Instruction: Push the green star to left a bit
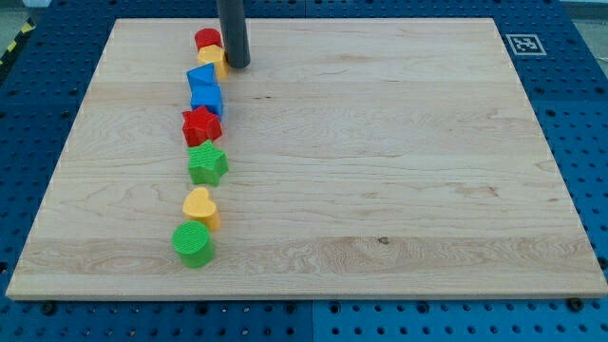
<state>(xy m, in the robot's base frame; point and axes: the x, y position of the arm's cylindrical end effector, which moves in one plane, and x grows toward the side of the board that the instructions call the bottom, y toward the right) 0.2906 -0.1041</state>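
The green star [207, 164] lies on the wooden board [380, 171], left of centre, in a column of blocks. My tip [237, 65] stands near the view's top, just right of a yellow block [213, 61], well above the green star. A red star [201, 124] sits directly above the green star, close to it. A yellow heart [200, 206] lies below the green star.
A red round block [208, 40] tops the column. Two blue blocks [201, 78] [206, 99] sit between the yellow block and the red star. A green cylinder [193, 244] ends the column near the board's bottom edge. A marker tag [522, 44] lies off the board's top right corner.
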